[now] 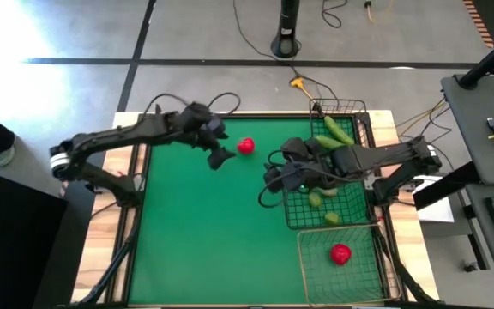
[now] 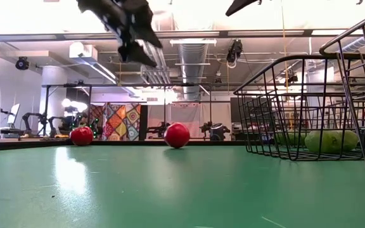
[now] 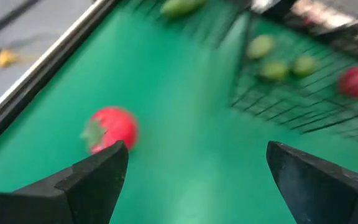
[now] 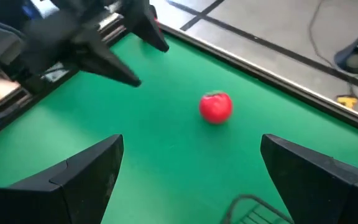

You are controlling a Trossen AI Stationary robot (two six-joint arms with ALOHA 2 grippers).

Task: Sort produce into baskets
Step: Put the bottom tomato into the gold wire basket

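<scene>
A red fruit (image 1: 245,146) rests on the green mat near the far edge; it also shows in the left wrist view (image 3: 112,127) and the right wrist view (image 4: 215,106). My left gripper (image 1: 219,154) hovers open just left of it, above the mat (image 2: 135,38). My right gripper (image 1: 274,178) is open and empty at the left rim of the square dark basket (image 1: 354,210). That basket holds yellow-green fruits (image 1: 316,199). The narrow dark basket (image 1: 358,107) holds green cucumbers (image 1: 336,130). The pale basket (image 1: 311,275) holds a red fruit (image 1: 340,253). A second loose red fruit (image 2: 82,135) shows farther left in the low view.
The three baskets line the table's right side, far to near. The green mat (image 1: 204,240) lies open at centre and near left. Wooden table edges (image 1: 101,257) frame the mat. Cables and a stand base (image 1: 287,43) lie on the floor beyond the far edge.
</scene>
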